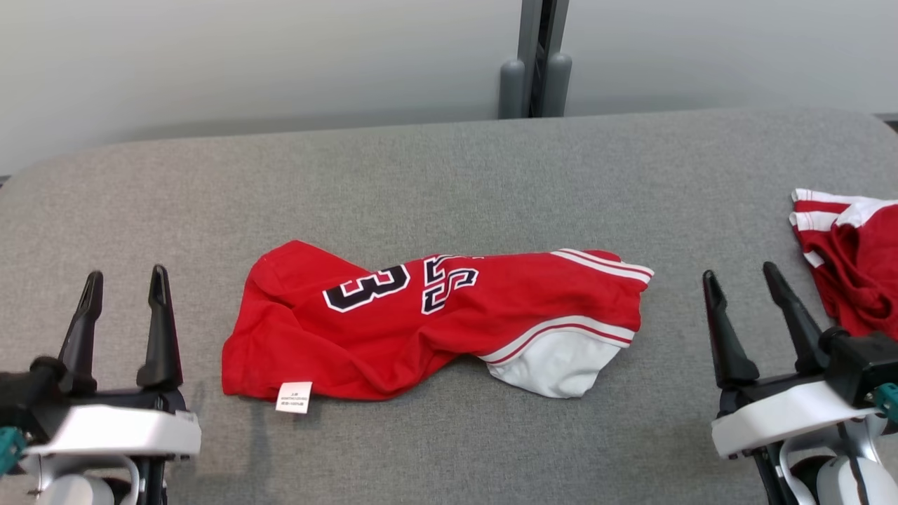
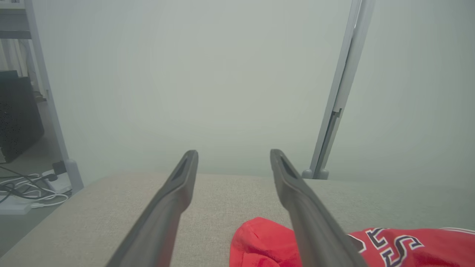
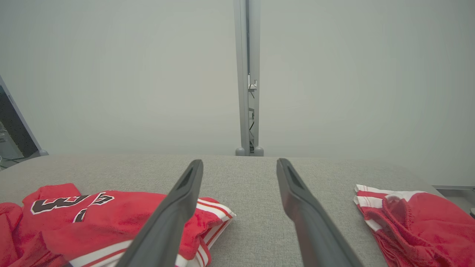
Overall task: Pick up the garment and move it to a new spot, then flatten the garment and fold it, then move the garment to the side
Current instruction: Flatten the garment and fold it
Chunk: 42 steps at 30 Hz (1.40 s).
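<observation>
Garment (image 1: 421,322): red jersey with white trim and number print; lies crumpled and partly doubled over at the middle of the grey surface (image 1: 449,175).
Handling: judged light, soft and limp; likely to sag and bunch when lifted; neither slippery nor fragile.
Hold points: probably the hem corner by the white label (image 1: 293,397) and the striped edge (image 1: 603,263) at the opposite end.
Left pincer (image 1: 126,272): wide, empty, near the garment's left end, not touching.
Right pincer (image 1: 739,271): wide, empty, between the garment and a second red garment (image 1: 856,273).
</observation>
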{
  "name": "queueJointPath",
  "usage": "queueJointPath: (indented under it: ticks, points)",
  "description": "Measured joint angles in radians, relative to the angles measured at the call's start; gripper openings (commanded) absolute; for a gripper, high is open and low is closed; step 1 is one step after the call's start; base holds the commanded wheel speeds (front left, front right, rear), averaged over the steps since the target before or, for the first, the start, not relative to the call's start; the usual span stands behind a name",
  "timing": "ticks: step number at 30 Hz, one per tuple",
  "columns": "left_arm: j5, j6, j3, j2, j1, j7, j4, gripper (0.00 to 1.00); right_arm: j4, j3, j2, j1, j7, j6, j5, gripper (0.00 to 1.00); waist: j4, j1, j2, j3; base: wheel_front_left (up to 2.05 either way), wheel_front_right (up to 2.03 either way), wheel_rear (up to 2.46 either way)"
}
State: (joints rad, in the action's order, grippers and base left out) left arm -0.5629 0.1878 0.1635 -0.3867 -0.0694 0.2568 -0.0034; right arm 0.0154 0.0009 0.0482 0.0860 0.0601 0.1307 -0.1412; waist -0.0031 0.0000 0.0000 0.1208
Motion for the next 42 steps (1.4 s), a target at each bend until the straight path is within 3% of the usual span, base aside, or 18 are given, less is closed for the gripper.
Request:
queueJointPath:
  ticks: [9,26,34,42]
  points:
    - [0.072,0.06,0.047,-0.05,0.114,-0.081,-0.158,1.0,0.004,0.01,0.0,-0.053,-0.026,0.0,0.01,1.0,0.002,0.0,0.0,-0.061,0.0,0.0,0.0]
    - [0.096,0.086,0.089,-0.054,0.143,-0.133,-0.196,1.0,0.014,0.016,0.001,-0.069,-0.051,0.0,0.017,1.0,-0.004,0.0,0.0,-0.069,0.0,0.0,0.0]
    - [0.099,0.094,0.1,-0.049,0.119,-0.137,-0.201,1.0,-0.033,0.151,0.088,-0.071,-0.175,0.0,-0.013,1.0,0.006,0.0,0.0,-0.04,0.0,0.0,0.0]
    - [0.099,0.087,0.114,-0.031,0.078,-0.123,-0.181,1.0,-0.148,0.287,0.136,0.008,-0.175,0.0,-0.1,1.0,0.026,0.0,0.0,0.022,0.0,0.0,0.0]
